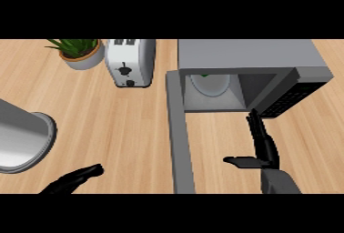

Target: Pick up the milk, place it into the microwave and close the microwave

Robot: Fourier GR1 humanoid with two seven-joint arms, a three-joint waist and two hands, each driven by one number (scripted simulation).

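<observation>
The counter carries the microwave, whose door stands swung wide to the left. A pale shape with a green fleck sits inside the cavity. I take it for the milk, though I cannot be sure. If so, the placing is done and only closing the door is left. The right hand is released, with straight fingers just before the opening and holding nothing. The left hand rests relaxed at the lower edge. No writing is legible.

a single head view looks steeply down on the counter and microwave from above
</observation>
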